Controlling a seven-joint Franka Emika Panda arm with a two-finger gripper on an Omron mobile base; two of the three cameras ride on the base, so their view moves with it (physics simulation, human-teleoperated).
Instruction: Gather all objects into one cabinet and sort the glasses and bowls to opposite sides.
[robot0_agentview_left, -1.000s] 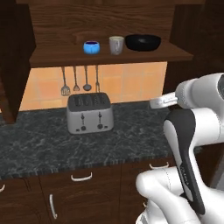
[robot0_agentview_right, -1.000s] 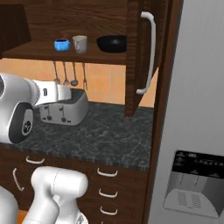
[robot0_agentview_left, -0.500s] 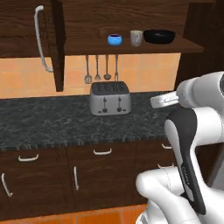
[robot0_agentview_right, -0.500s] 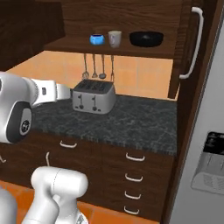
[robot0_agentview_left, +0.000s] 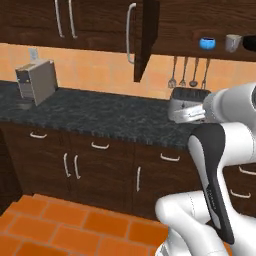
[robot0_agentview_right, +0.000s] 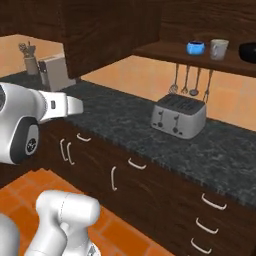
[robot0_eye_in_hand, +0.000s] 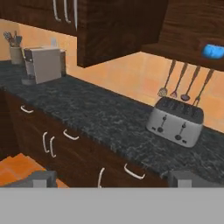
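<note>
Kitchen bench with the claw (robot0_eye_in_hand: 111, 179) spread wide and empty.
Ahead of the claw and up to its right, a blue bowl (robot0_agentview_right: 195, 48) and a grey-beige cup (robot0_agentview_right: 218, 49) sit side by side on the open cabinet (robot0_agentview_right: 200, 56) shelf, above the silver toaster (robot0_eye_in_hand: 176, 120).

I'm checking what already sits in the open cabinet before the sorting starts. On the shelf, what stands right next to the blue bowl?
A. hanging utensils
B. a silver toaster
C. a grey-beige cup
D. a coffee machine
C. In the right base view the grey-beige cup stands just beside the blue bowl on the cabinet shelf, while the toaster sits on the counter below.
</note>
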